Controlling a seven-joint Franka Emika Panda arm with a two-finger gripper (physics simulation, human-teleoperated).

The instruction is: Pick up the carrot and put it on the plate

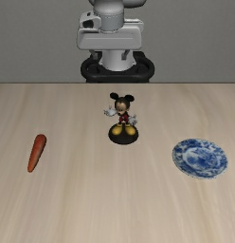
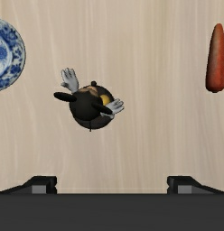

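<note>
An orange carrot (image 1: pixel 36 152) lies on the wooden table at the exterior view's left, its length running front to back. A blue-and-white patterned plate (image 1: pixel 200 157) rests at the exterior view's right. In the wrist view the carrot (image 2: pixel 215 59) and the plate (image 2: pixel 7 54) lie on opposite sides, both well ahead of my gripper (image 2: pixel 114 185). The gripper hangs high above the table with its fingers (image 2: pixel 40 183) wide apart and nothing between them. The robot's arm (image 1: pixel 110 33) stays at the far edge of the table.
A Mickey Mouse figurine (image 1: pixel 121 119) stands upright on a black base in the middle of the table, between carrot and plate. In the wrist view the figurine (image 2: pixel 89 104) sits directly ahead of my fingers. Bare wooden tabletop (image 1: pixel 110 199) surrounds all three objects.
</note>
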